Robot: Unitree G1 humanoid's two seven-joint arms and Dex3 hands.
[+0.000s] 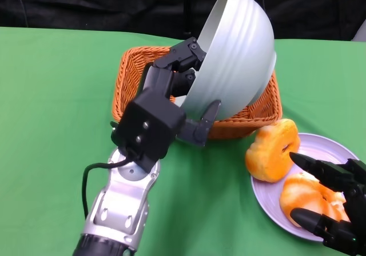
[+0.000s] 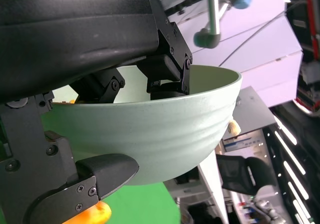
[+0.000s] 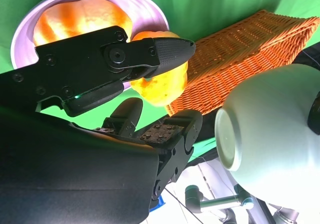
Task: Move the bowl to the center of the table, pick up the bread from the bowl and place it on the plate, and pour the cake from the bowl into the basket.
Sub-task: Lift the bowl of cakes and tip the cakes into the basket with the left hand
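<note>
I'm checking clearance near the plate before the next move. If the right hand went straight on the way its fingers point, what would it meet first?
Most likely the left hand or the bowl it holds: the black right hand points its fingers level over the orange bread pieces, from above the lilac plate. Depth is unclear, so it may pass slightly below.

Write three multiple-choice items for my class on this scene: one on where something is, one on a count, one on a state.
1. Where is the bowl?
A. flat on the plate
B. tipped over the basket
C. on the bare cloth

2. How many orange bread pieces are on or at the plate?
A. one
B. two
C. four

3. What is the left hand doing?
A. gripping the bowl
B. resting open on the table
C. holding bread

Answers:
1 B, the head view shows the bowl lifted on its side above the wicker basket.
2 B, one piece leans at the plate's rim and another lies on it.
3 A, its fingers clamp the bowl's rim and outer wall.
</note>
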